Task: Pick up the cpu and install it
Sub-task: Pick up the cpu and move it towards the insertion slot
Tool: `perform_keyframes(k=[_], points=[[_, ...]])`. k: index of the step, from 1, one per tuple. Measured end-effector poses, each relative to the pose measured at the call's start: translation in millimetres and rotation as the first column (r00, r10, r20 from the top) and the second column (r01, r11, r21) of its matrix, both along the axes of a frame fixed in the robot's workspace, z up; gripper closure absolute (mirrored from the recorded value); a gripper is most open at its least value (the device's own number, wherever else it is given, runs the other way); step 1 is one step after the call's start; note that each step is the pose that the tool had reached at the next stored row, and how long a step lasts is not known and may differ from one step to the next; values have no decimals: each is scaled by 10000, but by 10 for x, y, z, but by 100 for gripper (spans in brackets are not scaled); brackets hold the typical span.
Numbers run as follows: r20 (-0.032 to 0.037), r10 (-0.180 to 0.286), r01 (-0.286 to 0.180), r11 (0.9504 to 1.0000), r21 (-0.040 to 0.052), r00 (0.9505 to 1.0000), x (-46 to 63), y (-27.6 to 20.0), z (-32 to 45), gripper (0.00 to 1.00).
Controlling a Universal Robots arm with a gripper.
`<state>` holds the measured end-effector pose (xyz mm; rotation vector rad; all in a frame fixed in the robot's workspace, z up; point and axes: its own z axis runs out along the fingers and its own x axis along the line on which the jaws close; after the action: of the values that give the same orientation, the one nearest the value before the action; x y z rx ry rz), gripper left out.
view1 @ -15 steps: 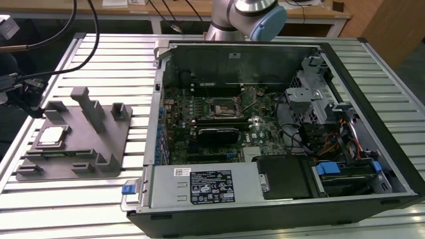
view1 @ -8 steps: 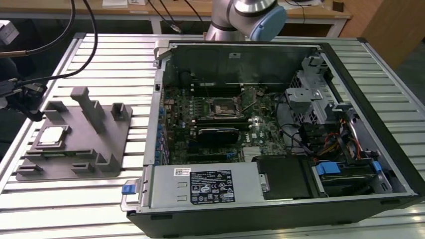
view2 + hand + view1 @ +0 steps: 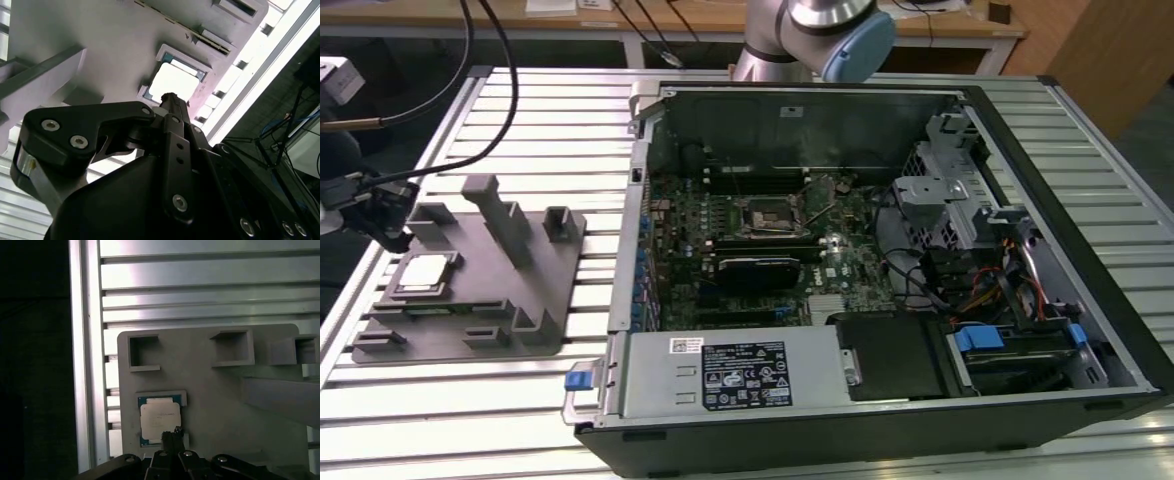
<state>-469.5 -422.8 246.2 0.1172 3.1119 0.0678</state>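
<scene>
Gripper [image 3: 171, 433] sits low over the grey fixture [image 3: 220, 405], at the cpu [image 3: 160, 419]. In both wrist views the two fingertips [image 3: 169, 98] look pressed together with no visible gap and nothing clamped between them, so it is closed and empty. The cpu lies flat in its square recess in the fixture, metal top up, pale rim visible all round except where the fingertips cover one edge. In the first wrist view the tips overlap that edge and one corner of the chip; actual contact vs. hovering just above can't be told from these angles. In the exterior view the gripper [image 3: 384, 222] is at the far left with cables trailing off it, just beside the cpu [image 3: 424, 272], which sits near the fixture's outer edge. The fixture [image 3: 520, 300] rests on the slotted aluminium table [image 3: 547, 110], on the exterior view's left of the open computer case [image 3: 1067, 170], the two apart with a strip of table between them. The fixture also has upright posts [image 3: 500, 215] and several small open pockets [image 3: 142, 351]. Inside the case the motherboard socket [image 3: 771, 213] sits mid-board, well apart from the cpu. The arm [image 3: 817, 30] rises behind the case.
</scene>
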Motion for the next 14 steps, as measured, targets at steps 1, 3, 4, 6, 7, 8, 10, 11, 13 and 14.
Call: perform_keyframes(k=[1, 3, 4, 6, 7, 8, 10, 11, 13, 14], points=[[0, 0, 0, 10000, 0, 10000, -3, -1, -18, 89], [-2, 2, -2, 10000, -1, 10000, -9, -4, -54, 89], [-1, 2, -2, 10000, -1, 10000, -12, -5, -72, 89], [0, 3, -3, 10000, 0, 10000, -18, -5, -109, 89], [-1, 5, -5, 10000, 0, 10000, -20, -5, -126, 89], [0, 7, -7, 10000, 0, 10000, -20, -5, -144, 89], [-1, 10, -10, 10000, 0, 10000, -20, -5, -180, 89], [-1, 13, -13, 10000, -1, 10000, -21, -5, -199, 89], [0, 21, -21, 10000, 0, 10000, -22, -5, -236, 89], [0, 27, -27, 10000, 0, 10000, -22, -5, -254, 89]])
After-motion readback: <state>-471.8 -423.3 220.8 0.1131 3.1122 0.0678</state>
